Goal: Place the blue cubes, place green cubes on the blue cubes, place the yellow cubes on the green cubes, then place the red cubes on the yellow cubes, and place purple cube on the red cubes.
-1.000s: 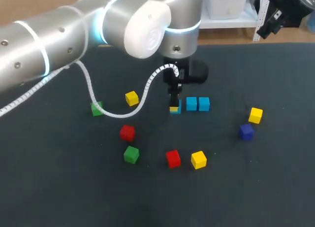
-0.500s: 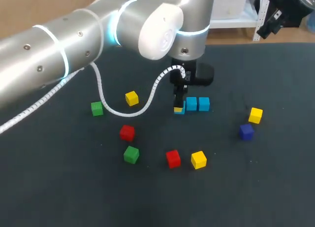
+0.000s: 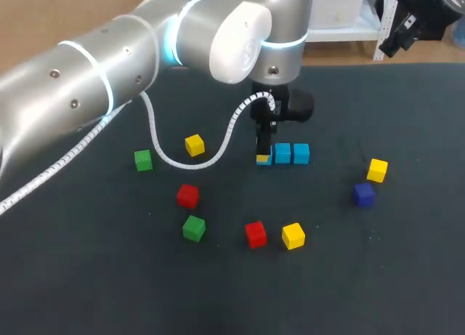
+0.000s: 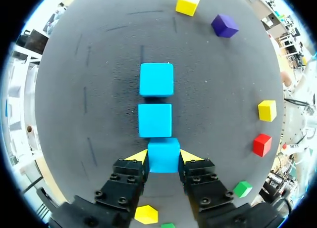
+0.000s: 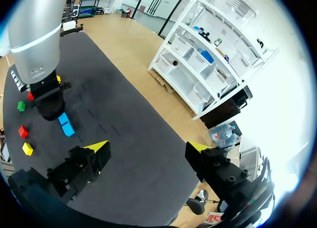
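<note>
"Closing the gap, is it? Where has the left claw (image 4: 164,158) got to?"

"It has drifted right over the last second and taken the third blue cube (image 4: 163,155) with it. Both fingers are pressed against the cube's sides, only a cube's width apart. A second ago there was a gap between that cube and the two blue cubes (image 4: 155,120) already set down. Now it sits right up against the nearer one, all three in a straight line."

"Is it resting on the worktop (image 3: 109,277)?"

"It looks low enough in the head view, but I can't be sure it has landed."

"So the blue layer is nearly done?"

"I'd say so. All that's left is to let go and lift straight up without nudging the row."

"And the right claw (image 5: 148,148)?"

"It hangs spread wide and empty, well off from the cubes."

"What comes after that?"

"The green cubes (image 3: 143,160), I'd guess. Both lie well apart from the row, to its left, and nothing is stacked yet. The yellow cubes (image 3: 194,144), red cubes (image 3: 187,195) and purple cube (image 3: 364,194) are scattered around the row."
</note>
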`<state>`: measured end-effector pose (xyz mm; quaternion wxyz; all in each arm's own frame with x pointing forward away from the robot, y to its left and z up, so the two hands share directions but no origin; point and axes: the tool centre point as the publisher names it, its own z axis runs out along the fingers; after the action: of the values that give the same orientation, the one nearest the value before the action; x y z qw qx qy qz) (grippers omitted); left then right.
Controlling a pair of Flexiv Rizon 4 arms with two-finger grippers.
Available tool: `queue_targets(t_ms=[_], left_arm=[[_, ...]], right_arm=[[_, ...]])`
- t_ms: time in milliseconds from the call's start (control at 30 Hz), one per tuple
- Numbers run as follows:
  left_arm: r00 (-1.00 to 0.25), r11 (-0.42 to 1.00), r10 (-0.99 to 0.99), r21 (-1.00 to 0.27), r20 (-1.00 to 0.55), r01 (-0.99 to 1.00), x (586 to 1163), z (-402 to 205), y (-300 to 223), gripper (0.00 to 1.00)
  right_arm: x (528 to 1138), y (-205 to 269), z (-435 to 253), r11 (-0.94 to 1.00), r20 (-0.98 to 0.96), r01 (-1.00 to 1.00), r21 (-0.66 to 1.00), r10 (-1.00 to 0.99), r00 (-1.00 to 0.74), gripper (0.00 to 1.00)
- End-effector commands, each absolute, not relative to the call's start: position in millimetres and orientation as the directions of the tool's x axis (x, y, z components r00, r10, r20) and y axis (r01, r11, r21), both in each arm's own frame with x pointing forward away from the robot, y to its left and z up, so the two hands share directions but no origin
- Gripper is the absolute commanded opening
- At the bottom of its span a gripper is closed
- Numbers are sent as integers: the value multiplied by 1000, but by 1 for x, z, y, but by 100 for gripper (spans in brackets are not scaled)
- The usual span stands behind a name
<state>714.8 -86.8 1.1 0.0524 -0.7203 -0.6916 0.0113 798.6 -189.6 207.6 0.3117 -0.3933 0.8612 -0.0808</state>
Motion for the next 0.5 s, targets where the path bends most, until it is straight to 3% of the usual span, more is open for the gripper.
queue_targets(t_ms=[33, 500], left_arm=[[43, -37, 997, -100, 60, 994, 720, 0, -89, 0], [17, -14, 999, -105, 33, 994, 725, -3, -86, 0]], right_arm=[[797, -189, 207, 680, -477, -621, -390, -726, -496, 100], [797, -189, 207, 680, -477, -621, -390, -726, -496, 100]])
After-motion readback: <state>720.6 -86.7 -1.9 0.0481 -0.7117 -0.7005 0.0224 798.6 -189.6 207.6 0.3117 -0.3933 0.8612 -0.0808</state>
